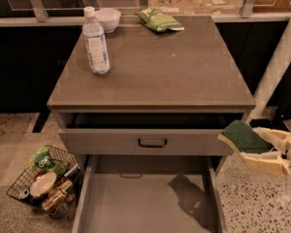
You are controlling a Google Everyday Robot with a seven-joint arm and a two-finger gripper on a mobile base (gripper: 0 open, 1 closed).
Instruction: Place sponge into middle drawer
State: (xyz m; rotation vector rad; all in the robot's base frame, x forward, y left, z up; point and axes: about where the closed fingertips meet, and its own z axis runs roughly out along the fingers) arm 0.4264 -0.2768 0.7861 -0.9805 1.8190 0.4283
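Note:
The sponge (243, 136), dark green over pale yellow foam, is held in my gripper (254, 147) at the right side of the cabinet, level with the top drawer's front. The cream fingers (276, 137) close around it from the right. The sponge hangs just right of and above the right wall of the middle drawer (145, 203), which is pulled wide open below, showing a plain grey floor. My arm's shadow falls on that floor.
The top drawer (150, 142) with a black loop handle is slightly open. On the countertop (160, 67) stand a water bottle (95, 41), a white bowl (108, 18) and a green snack bag (160, 20). A wire basket (43, 178) of items sits on the floor at left.

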